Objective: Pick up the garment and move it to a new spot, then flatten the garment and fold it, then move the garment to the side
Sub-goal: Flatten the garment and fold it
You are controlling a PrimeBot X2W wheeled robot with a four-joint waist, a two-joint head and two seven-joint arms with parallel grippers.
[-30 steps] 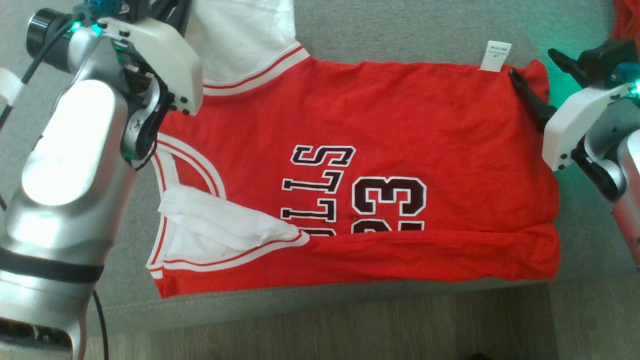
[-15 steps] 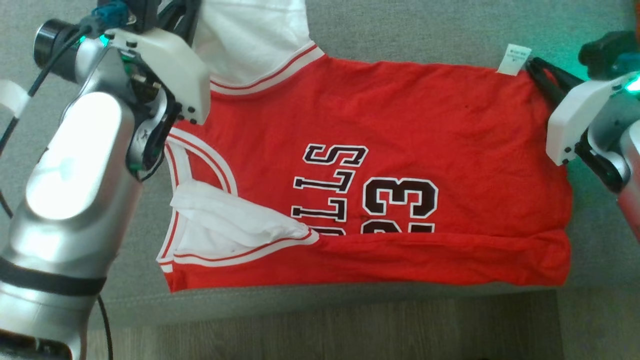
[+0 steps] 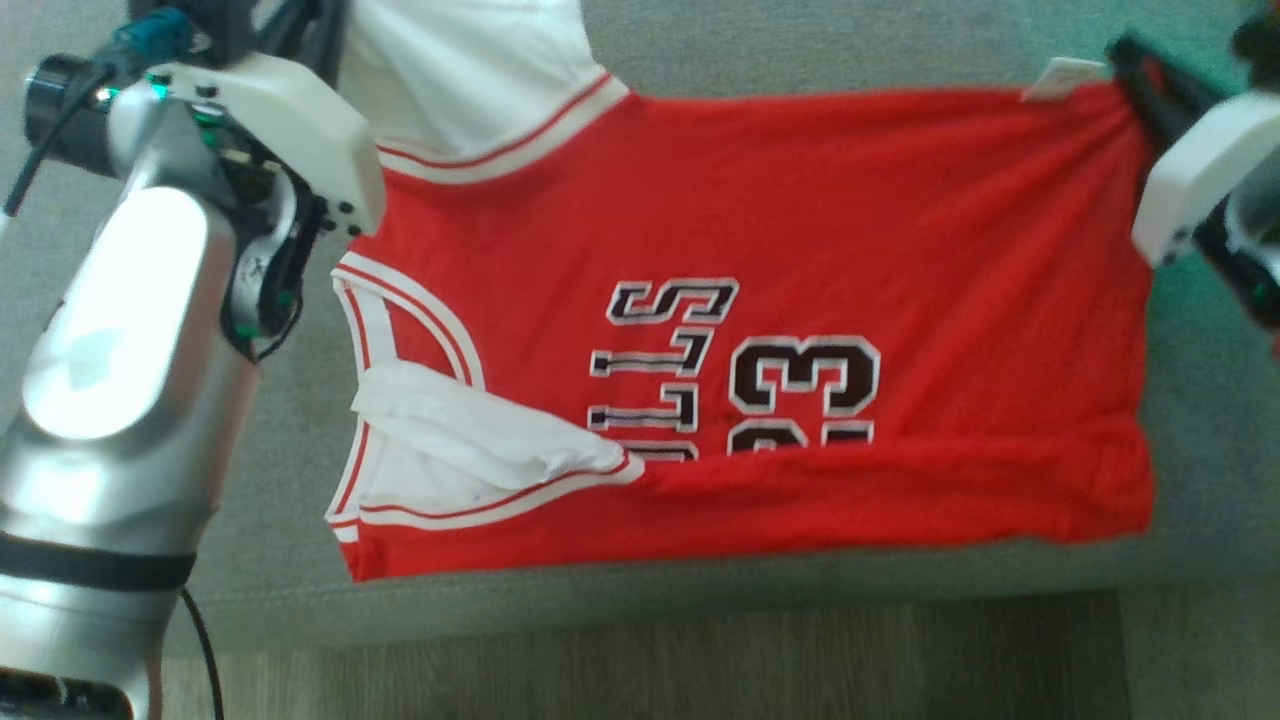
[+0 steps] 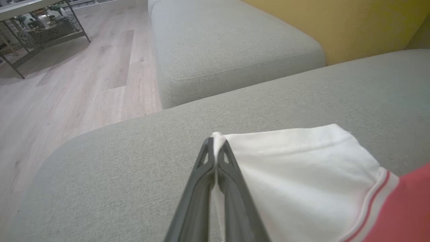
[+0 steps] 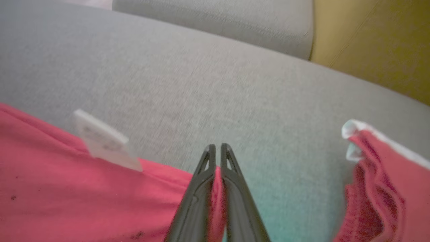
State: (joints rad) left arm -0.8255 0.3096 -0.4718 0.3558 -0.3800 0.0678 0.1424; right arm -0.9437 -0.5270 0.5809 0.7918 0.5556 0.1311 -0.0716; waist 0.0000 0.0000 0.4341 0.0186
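Note:
The garment (image 3: 800,230) is a red jersey with white trim and black lettering, spread on a grey sofa seat (image 3: 700,50) with its near edge folded over. My left gripper (image 4: 216,145) is shut on the corner of its white shoulder part (image 4: 302,174); in the head view that arm's wrist (image 3: 270,130) covers the grip. At the far right corner, beside the white tag (image 5: 104,141), my right gripper (image 5: 217,149) is shut on the red hem (image 5: 216,201). In the head view its dark fingers (image 3: 1150,80) pull the far edge taut.
The seat's front edge (image 3: 640,600) runs close to the jersey's near fold, with wooden floor (image 3: 640,670) below. Another red cloth (image 5: 376,188) lies to the right. A second cushion (image 4: 228,43), a yellow wall (image 4: 352,23) and a table frame (image 4: 40,27) lie beyond.
My right gripper has shut on the hem corner by the tag and drawn it up and outward, stretching the far edge. The left grip is unchanged. The head camera has shifted.

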